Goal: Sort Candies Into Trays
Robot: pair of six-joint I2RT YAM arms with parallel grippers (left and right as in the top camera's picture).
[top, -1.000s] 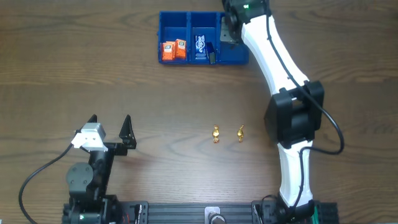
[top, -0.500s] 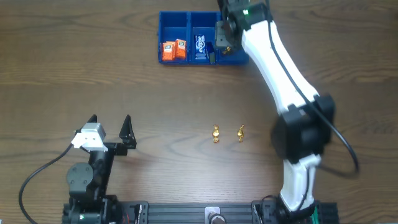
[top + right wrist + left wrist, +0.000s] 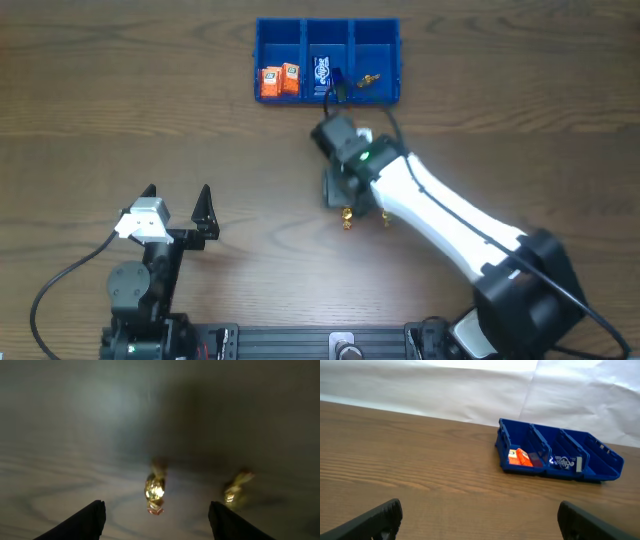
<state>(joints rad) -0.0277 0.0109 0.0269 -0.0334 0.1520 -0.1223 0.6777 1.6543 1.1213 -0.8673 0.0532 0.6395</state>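
**Item: two loose gold candies on the table, right gripper over them**

Location: first loose candy point(image 3: 347, 215) and second loose candy point(image 3: 386, 217) lie side by side but apart on the wooden table point(image 3: 120, 110). They are well clear of the blue tray point(image 3: 328, 21), on its near side, about in line with its middle and right compartments.

Clearance: bare wood runs between the tray and the loose pair, crossed only by the right arm point(image 3: 450, 225). The tray stands close to the table's far edge.

Appearance: both are small, with shiny gold wrappers twisted at the ends.

Right gripper point(image 3: 156, 510): it is poised over the pair with its fingers spread and nothing held. The first loose candy sits below the gap between the fingers and the second lies off to one side. It touches neither candy.

Tray contents: orange candies point(image 3: 279, 80) in the left compartment, a blue-wrapped candy point(image 3: 322, 72) in the middle, and a gold candy point(image 3: 368, 78) in the right.

Left gripper point(image 3: 177, 197): it is well away from the tray on the near left, with its fingers apart and empty.

Change: half a second ago the right gripper was at the tray's right compartment. It has since swung back to the loose pair, and the gold candy now lies uncovered in that compartment. The left arm and both loose candies are unmoved.
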